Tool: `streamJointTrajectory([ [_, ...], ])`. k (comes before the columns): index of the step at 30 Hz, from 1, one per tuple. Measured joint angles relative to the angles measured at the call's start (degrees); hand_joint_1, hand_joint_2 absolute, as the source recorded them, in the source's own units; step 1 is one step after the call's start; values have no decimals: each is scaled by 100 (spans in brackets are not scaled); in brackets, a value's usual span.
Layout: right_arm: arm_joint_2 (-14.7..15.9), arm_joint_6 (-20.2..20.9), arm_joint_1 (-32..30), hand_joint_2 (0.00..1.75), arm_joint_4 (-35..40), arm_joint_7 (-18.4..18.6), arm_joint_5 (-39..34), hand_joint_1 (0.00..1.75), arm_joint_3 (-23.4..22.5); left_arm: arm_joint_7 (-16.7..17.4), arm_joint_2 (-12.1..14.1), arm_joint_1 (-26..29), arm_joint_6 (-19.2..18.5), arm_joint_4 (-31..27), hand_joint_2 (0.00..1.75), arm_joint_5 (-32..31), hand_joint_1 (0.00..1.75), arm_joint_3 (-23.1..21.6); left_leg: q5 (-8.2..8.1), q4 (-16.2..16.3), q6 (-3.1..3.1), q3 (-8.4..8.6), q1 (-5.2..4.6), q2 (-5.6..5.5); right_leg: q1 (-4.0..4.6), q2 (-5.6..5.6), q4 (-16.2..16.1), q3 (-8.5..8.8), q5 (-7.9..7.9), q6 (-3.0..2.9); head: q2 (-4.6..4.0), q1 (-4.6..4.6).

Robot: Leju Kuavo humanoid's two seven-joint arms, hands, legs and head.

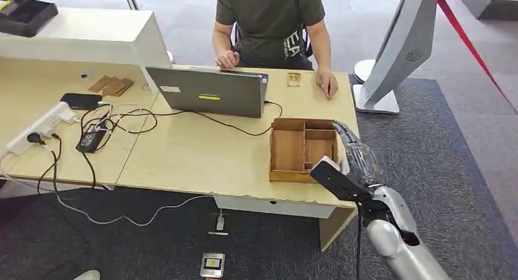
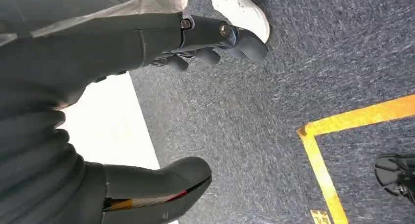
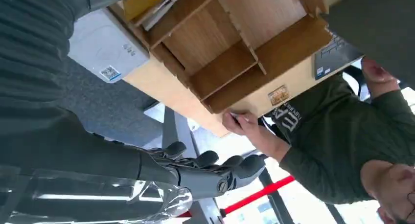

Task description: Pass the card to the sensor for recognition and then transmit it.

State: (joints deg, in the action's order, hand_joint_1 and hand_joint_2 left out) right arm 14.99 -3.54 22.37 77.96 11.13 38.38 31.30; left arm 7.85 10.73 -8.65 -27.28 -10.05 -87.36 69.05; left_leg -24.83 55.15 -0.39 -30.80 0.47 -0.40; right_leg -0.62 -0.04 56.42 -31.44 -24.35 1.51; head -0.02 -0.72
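A wooden compartment tray (image 1: 287,150) stands on the desk's right part; the right wrist view shows it as tray (image 3: 235,62) with a yellow and white flat item (image 3: 139,6) in one compartment. A grey-white box with a QR label (image 3: 105,45) lies beside the tray. A small card (image 1: 294,79) lies on the desk near the person's hand; this card (image 3: 278,94) is also in the right wrist view. My right hand (image 1: 354,151) hovers over the tray's right edge, fingers (image 3: 215,165) stretched out, holding nothing. My left hand (image 2: 147,101) hangs above the carpet, fingers apart and empty.
A person (image 1: 269,23) sits behind the desk with one hand (image 1: 327,84) on it, beside an open laptop (image 1: 207,92). Cables and a power strip (image 1: 40,128) lie at the left. A white kiosk stand (image 1: 397,54) rises at the right. A yellow floor line (image 2: 323,160) crosses the carpet.
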Motion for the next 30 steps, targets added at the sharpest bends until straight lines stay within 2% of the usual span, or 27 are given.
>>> streamJointTrajectory([
  [8,-26,151,-202,175,317,-2,160,0,39,-20,0,-10,0,0,175,0,0,0,0,0,0,0,0,0,0,0,0,0,0,0,0,0],
  [15,-149,374,-196,175,299,142,855,0,123,-61,0,-21,0,0,175,0,0,0,0,-1,0,-4,0,-1,0,0,1,1,0,0,0,0],
  [30,-505,418,366,175,-1036,236,1366,0,387,-87,0,-34,0,0,175,0,0,0,1,-1,0,-5,0,-3,0,0,2,0,2,1,0,0],
])
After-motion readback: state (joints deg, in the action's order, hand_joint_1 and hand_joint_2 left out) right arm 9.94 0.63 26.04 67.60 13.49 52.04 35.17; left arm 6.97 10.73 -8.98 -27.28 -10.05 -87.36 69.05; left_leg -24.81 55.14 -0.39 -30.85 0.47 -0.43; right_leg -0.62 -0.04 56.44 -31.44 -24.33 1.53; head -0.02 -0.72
